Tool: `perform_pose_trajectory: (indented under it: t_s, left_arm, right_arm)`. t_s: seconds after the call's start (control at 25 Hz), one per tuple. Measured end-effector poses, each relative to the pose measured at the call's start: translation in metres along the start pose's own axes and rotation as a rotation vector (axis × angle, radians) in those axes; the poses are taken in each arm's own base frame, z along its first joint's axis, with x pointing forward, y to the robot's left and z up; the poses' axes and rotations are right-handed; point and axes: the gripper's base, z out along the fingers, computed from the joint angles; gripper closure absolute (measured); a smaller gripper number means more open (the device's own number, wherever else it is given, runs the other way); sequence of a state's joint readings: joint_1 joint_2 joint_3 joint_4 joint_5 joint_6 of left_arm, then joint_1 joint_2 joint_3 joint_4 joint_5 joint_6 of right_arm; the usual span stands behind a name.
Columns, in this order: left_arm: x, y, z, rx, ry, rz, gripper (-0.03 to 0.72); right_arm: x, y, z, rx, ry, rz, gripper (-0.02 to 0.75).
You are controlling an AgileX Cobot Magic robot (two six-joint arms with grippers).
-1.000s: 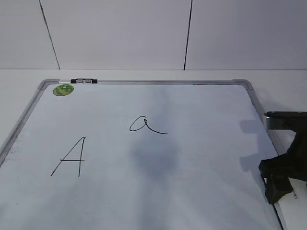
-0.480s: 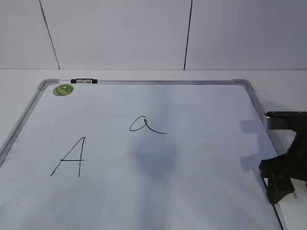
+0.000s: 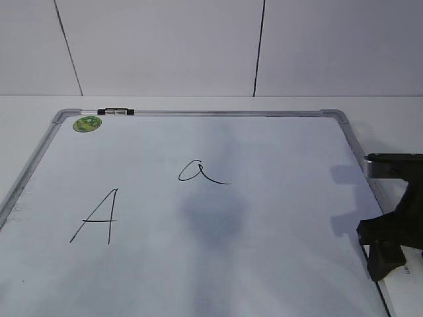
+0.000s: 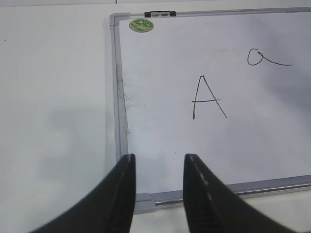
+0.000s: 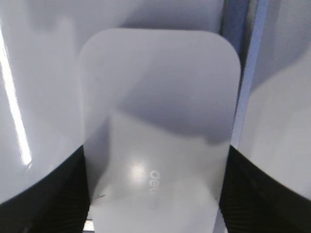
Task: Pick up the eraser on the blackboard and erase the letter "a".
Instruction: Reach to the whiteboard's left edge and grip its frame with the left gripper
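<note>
The white eraser (image 5: 158,97) lies at the right edge of the blackboard (image 3: 277,251); a strip of it shows in the exterior view (image 3: 400,285). My right gripper (image 5: 156,153) straddles it, with a black finger pressed against each long side; in the exterior view the gripper (image 3: 386,254) sits low at the board's right frame. The small cursive letter "a" (image 3: 198,172) is near the board's middle, also in the left wrist view (image 4: 260,58). My left gripper (image 4: 158,162) is open and empty above the board's near left corner.
A larger capital "A" (image 3: 99,218) is drawn left of the "a". A green sticker (image 3: 87,123) and a small black-and-white marker (image 3: 114,111) sit at the board's far left corner. The board's grey frame (image 4: 119,121) lies on a white table (image 4: 53,97).
</note>
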State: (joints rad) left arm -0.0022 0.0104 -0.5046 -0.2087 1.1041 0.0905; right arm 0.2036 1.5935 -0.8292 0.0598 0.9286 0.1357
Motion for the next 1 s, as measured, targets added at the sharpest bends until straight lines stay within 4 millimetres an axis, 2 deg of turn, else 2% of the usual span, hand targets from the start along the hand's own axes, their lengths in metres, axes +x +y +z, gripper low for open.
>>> perform_pose_trajectory:
  t_s: [0.44, 0.68, 1.0]
  left_arm:
    - [0.000, 0.000, 0.000, 0.000, 0.000, 0.000, 0.434]
    - [0.000, 0.000, 0.000, 0.000, 0.000, 0.000, 0.434]
    - [0.000, 0.000, 0.000, 0.000, 0.000, 0.000, 0.434]
  right_arm:
    - [-0.002, 0.000, -0.003, 0.000, 0.004, -0.001, 0.174]
    - [-0.011, 0.004, -0.020, -0.007, 0.006, -0.003, 0.174]
    - [-0.010, 0.004, -0.031, -0.001, 0.076, -0.006, 0.174]
